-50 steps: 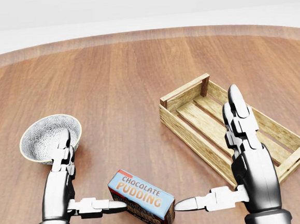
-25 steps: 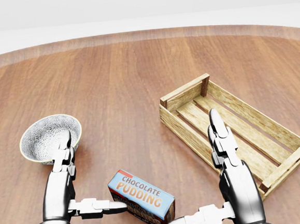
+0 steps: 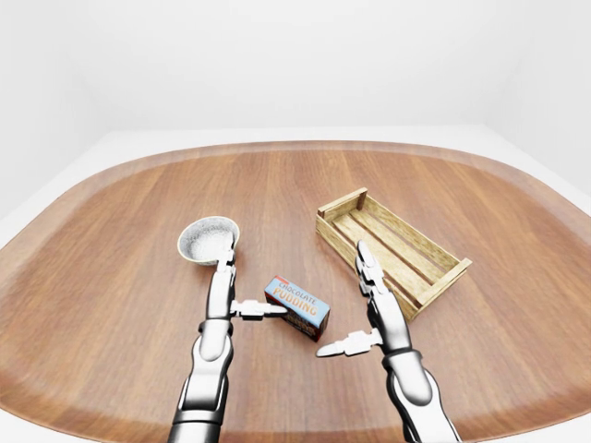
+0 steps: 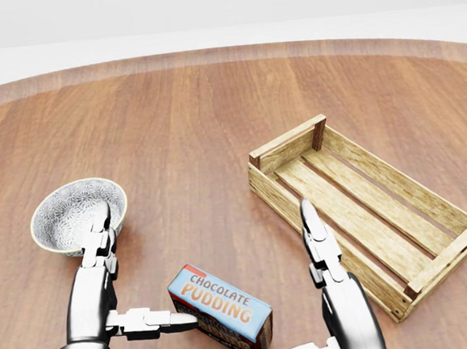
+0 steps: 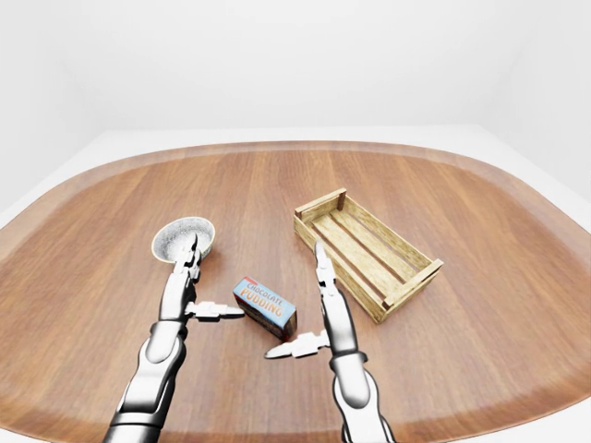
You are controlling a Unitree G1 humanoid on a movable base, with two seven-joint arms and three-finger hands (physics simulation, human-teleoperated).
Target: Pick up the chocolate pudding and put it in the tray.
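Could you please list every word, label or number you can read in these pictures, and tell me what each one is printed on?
"CHOCOLATE PUDDING": on the blue top face of the chocolate pudding box, lying on the wooden table.
Dark side panel of the same box: print too small to read.
Patterned bowl: decoration only, no text.
Wooden tray: no markings.

In the head view, the bottom edge cuts off the right hand (image 4: 334,296) at its thumb, and the left thumb's tip is in plain view by the pudding.
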